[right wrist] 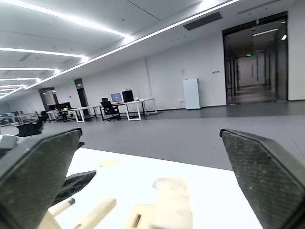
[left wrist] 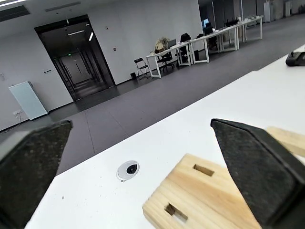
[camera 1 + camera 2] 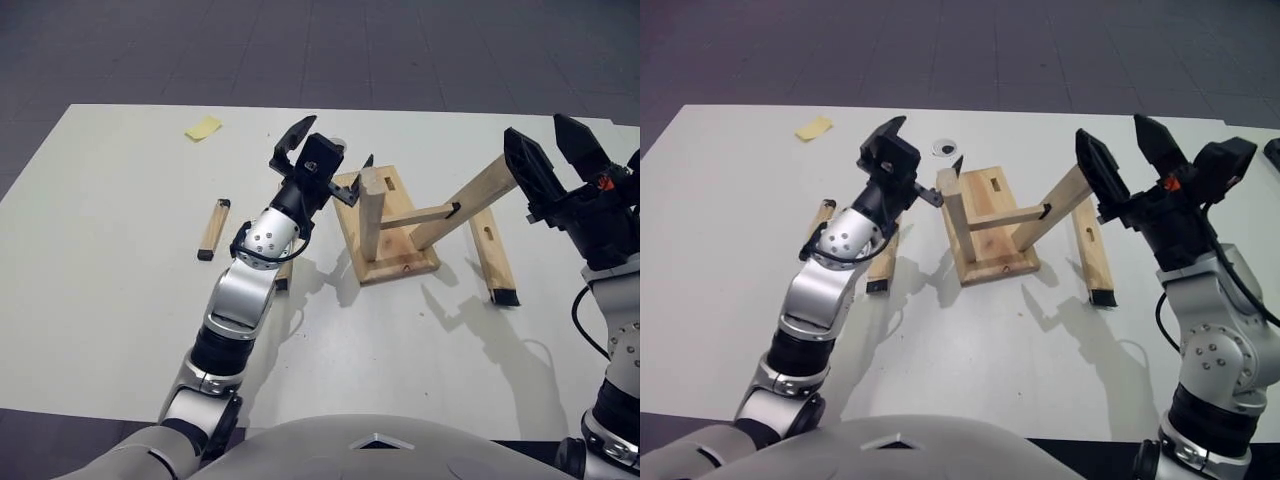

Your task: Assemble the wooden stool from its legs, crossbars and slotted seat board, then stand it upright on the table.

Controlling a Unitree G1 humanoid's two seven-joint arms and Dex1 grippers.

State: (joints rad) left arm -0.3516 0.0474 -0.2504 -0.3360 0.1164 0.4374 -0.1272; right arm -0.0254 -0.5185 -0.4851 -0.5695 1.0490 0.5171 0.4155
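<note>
On the white desk (image 3: 120, 300) the slotted seat board (image 3: 392, 257) lies flat near the middle, slot side up. One leg (image 3: 371, 212) stands upright on it near its left edge, and a second leg (image 3: 468, 202) leans up and away to the right from the board's right side. A crossbar (image 3: 420, 214) runs between these two legs. A third leg (image 3: 493, 256) lies flat on the desk just right of the board, black foot toward the robot. Well left of the board lies a short wooden piece with a black tip (image 3: 213, 230), and another wooden piece (image 3: 883, 262) lies partly under the left forearm. The left pincer (image 3: 340, 140) hovers just left of the upright leg's top with its fingers spread wide, pinching nothing. The right pincer (image 3: 535, 125) is also spread and empty, raised at the upper end of the leaning leg, and I cannot tell whether its near finger touches the wood. A yellow note (image 3: 203, 128) sits at the far left of the desk, and a round grommet (image 3: 943, 148) sits beyond the board
</note>
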